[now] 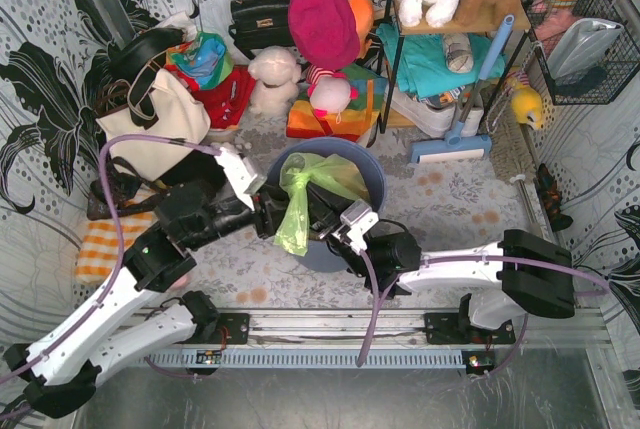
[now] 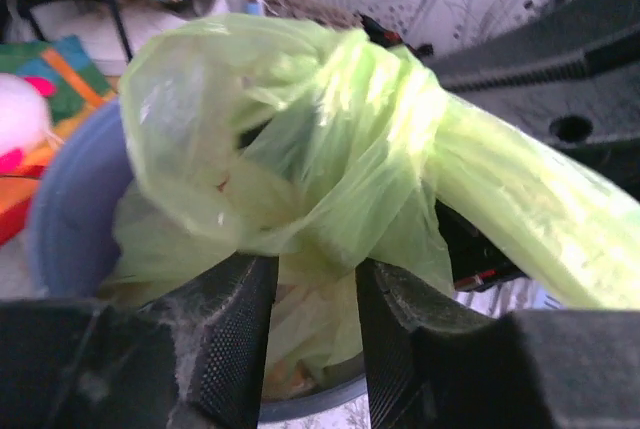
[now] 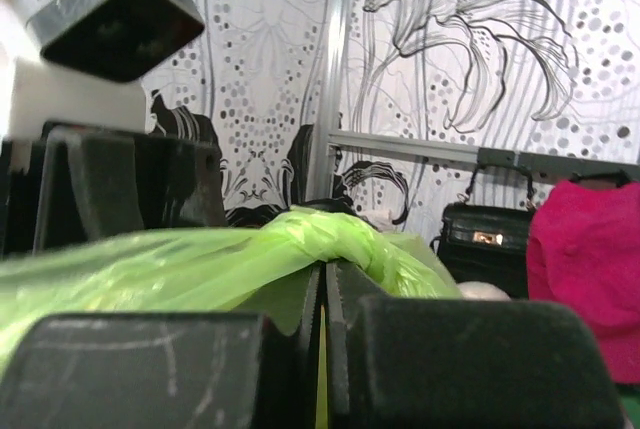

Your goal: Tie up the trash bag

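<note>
The lime-green trash bag [image 1: 318, 177] sits in the round blue-grey bin [image 1: 372, 177], its top twisted into a knot [image 2: 392, 114]. A green tail [image 1: 293, 221] hangs over the bin's near-left rim. My left gripper [image 1: 268, 215] is at that rim. In the left wrist view the left gripper [image 2: 315, 271] stands open just below the knotted bunch, with bag film and brownish waste showing through the gap. My right gripper [image 1: 332, 229] comes in from the near right. In its wrist view the right gripper [image 3: 325, 271] is shut on a thin strip of the bag just under the knot [image 3: 335, 234].
A cream tote [image 1: 150, 124] stands to the left of the bin, with an orange striped cloth [image 1: 105, 244] on the floor near it. Behind are a black handbag [image 1: 262, 19], a magenta bag [image 1: 322, 21], plush toys [image 1: 275, 77] and a shelf rack [image 1: 450, 39]. A blue mop [image 1: 455, 144] lies at the right.
</note>
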Tool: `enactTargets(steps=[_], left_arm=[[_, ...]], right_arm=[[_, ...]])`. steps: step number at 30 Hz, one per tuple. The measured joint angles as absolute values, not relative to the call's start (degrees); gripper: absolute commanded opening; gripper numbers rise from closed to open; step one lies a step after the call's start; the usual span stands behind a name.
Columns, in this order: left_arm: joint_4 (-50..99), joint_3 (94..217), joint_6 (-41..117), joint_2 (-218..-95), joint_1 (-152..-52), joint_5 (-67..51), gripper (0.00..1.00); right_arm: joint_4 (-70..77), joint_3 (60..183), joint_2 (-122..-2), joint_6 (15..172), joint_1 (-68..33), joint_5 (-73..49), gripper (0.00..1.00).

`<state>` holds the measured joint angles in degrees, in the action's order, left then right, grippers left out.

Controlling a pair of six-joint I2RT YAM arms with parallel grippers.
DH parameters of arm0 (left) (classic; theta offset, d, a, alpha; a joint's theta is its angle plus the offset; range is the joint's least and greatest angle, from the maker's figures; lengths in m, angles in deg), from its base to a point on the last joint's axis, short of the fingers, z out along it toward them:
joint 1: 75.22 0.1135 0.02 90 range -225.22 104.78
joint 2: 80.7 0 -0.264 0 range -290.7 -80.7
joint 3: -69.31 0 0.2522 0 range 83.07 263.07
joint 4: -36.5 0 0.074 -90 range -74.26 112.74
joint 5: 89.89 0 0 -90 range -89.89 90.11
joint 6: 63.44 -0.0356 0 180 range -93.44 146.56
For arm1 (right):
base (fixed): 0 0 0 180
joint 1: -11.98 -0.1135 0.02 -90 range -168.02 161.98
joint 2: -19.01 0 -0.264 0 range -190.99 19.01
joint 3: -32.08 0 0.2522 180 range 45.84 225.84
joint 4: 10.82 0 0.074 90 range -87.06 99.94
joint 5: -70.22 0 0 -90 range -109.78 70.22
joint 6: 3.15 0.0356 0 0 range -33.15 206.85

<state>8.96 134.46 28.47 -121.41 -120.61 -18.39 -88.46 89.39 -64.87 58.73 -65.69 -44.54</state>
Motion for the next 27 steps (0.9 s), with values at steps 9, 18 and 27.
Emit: enactTargets(steps=[9,18,27], left_arm=[[10.5,134.8,29.9,-113.6,-120.6,-5.2,0.51],[11.8,138.8,30.9,-115.4,-120.9,-0.2,0.59],[12.8,140.1,30.2,-117.8,-120.9,-0.8,0.66]], right_arm=[[-87.8,88.6,-65.0,56.4,-65.7,-38.8,0.0],[-87.8,88.5,-65.0,54.0,-65.7,-38.7,0.0],[-87.8,88.5,-65.1,52.7,-65.7,-39.1,0.0]])
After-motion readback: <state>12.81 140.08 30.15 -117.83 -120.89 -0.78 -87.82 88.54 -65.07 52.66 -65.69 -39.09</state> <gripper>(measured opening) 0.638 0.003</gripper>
